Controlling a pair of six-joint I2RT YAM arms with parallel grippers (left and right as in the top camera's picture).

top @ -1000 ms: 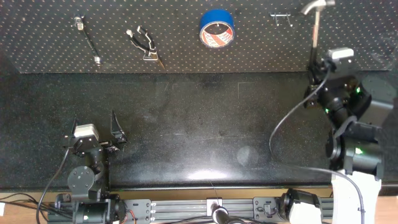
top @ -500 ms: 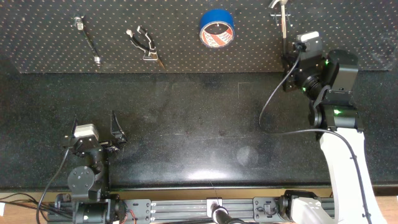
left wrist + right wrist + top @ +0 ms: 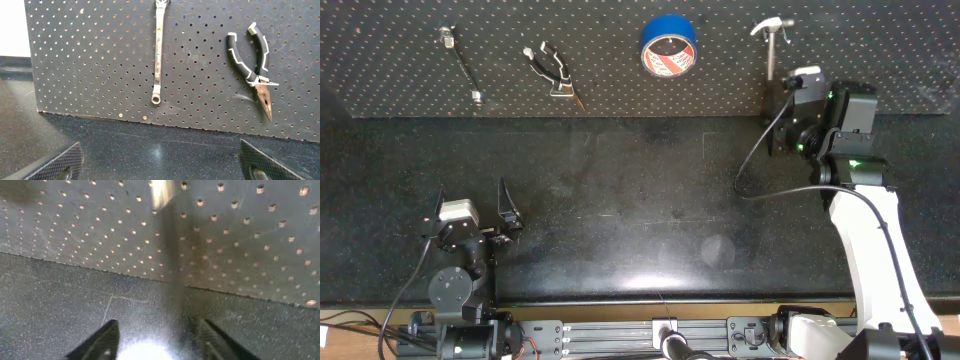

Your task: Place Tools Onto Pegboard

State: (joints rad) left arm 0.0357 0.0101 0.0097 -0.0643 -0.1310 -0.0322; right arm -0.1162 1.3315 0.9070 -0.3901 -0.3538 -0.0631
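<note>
Hammer [image 3: 770, 52] came lower, hangs on pegboard [image 3: 620, 70]. Right gripper [image 3: 159, 330] jaws spread beside handle. Left gripper [image 3: 160, 165] jaws wide apart.

Soft blur, glare on table [image 3: 132, 352]

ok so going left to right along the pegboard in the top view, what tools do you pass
wrench → pliers → blue tape roll → hammer
</note>
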